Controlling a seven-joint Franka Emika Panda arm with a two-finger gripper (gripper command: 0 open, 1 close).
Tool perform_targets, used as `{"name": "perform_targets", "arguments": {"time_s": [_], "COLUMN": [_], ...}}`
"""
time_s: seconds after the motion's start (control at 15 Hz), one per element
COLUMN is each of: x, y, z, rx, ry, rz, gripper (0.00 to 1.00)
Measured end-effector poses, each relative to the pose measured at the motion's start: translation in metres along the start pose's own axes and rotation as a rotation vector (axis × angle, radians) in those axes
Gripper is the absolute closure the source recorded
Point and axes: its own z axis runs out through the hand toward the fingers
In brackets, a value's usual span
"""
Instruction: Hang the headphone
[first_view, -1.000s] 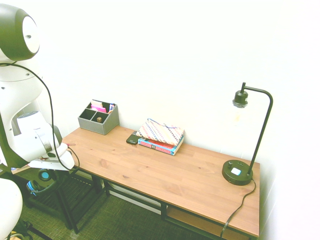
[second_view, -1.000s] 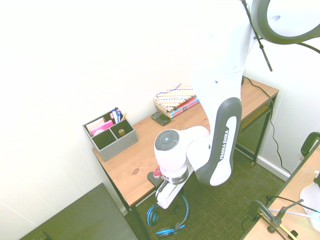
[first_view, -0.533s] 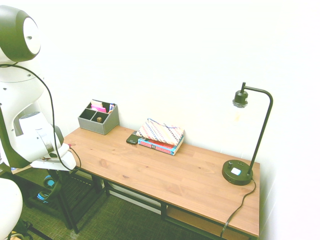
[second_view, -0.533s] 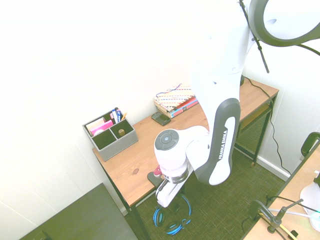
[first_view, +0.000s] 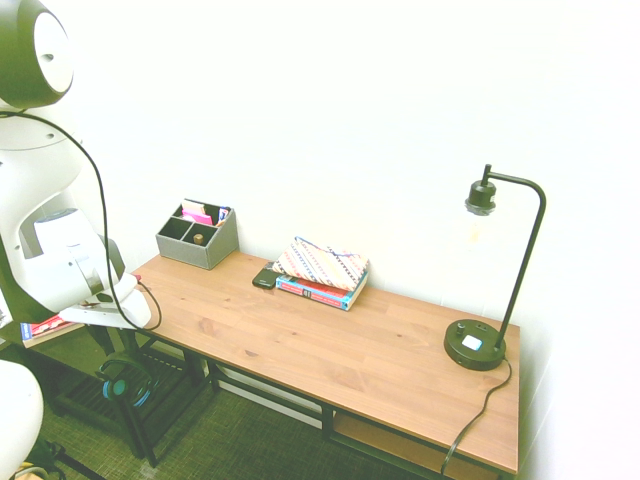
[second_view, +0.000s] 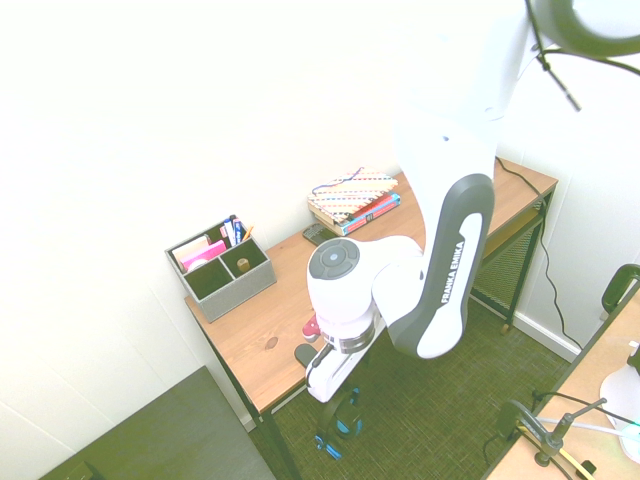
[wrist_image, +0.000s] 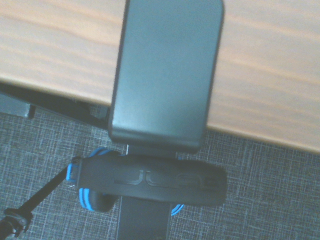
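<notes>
Now that the headphone (second_view: 340, 425) hangs lower and straighter than it did a second ago, you can read the hanging step as most likely done. Half a second back its blue ear cups were splayed wide just under the white hand; now they sit close together beneath the black headband, and the whole thing dangles off the near corner of the tabletop (second_view: 262, 345), above the carpet (wrist_image: 280, 200). In the wrist view the headband lies crosswise over the dark stem that drops from the black clamp-on hanger (wrist_image: 165, 75), whose flat plate grips the edge of the wooden top. That looks like a proper seat on the hook, though you cannot see the contact itself.

The end effector (second_view: 333, 398) has come up over the same second, and it points straight down. The headphone is directly beneath it, near but apparently apart: the first exterior view shows the headband arc clear below the hand, with a gap between them. From these views you cannot tell whether the end effector is released or clenched; you can only judge that it no longer carries the headphone.

Your next concern is a clean retreat. Keep rising vertically before moving sideways, so nothing catches the headband and drags it off the hanger.
</notes>
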Motion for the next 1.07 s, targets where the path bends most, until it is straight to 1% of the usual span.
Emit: {"name": "perform_targets", "arguments": {"time_s": [0.13, 0.33, 0.47, 0.6, 0.73, 0.93, 1.07], "x": [0.013, 0.058, 0.1, 0.133, 0.142, 0.148, 0.171], "y": [0.001, 0.016, 0.045, 0.088, 0.123, 0.166, 0.201], "z": [-0.044, -0.116, -0.167, -0.207, -0.229, -0.24, -0.244], "rx": [-0.021, -0.041, -0.053, -0.053, -0.059, -0.051, -0.019], "ry": [-0.006, -0.045, -0.054, -0.063, -0.063, -0.036, -0.027], "rz": [0.005, 0.039, 0.056, 0.07, 0.069, 0.057, 0.088], "gripper": [0.0, 0.0, 0.0, 0.0, 0.0, 0.0, 0.0]}}
